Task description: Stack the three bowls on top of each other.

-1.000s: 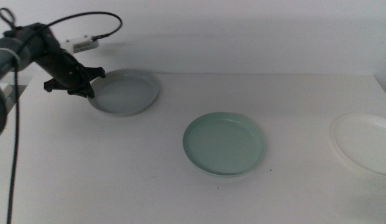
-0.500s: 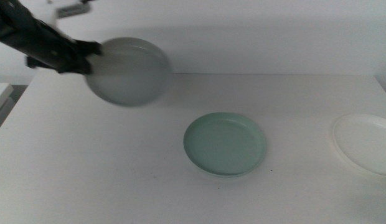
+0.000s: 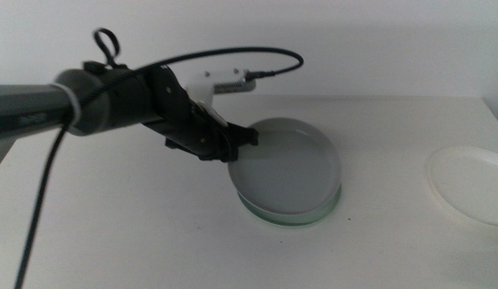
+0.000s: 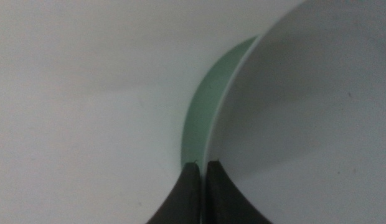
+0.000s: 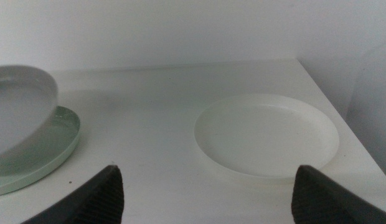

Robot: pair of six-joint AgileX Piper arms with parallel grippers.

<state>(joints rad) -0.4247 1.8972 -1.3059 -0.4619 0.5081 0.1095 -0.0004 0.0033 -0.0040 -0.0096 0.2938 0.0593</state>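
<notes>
Since a second ago we see the left gripper (image 3: pixel 242 143), clamped on the grey bowl (image 3: pixel 287 166) rim, carry it tilted over the mint bowl (image 3: pixel 291 215) mid-table; the white bowl (image 3: pixel 470 184) sits at the right edge.

The left gripper (image 3: pixel 236 144), reaching in from the left, is clamped on the left rim of the grey bowl (image 3: pixel 287 164). That bowl is tilted over the mint green bowl (image 3: pixel 291 213), covering nearly all of it, so only the green near edge shows. The white bowl (image 3: pixel 470 183) sits well apart at the right edge of the white table (image 3: pixel 136 233). A black cable (image 3: pixel 233 54) loops above the arm.
</notes>
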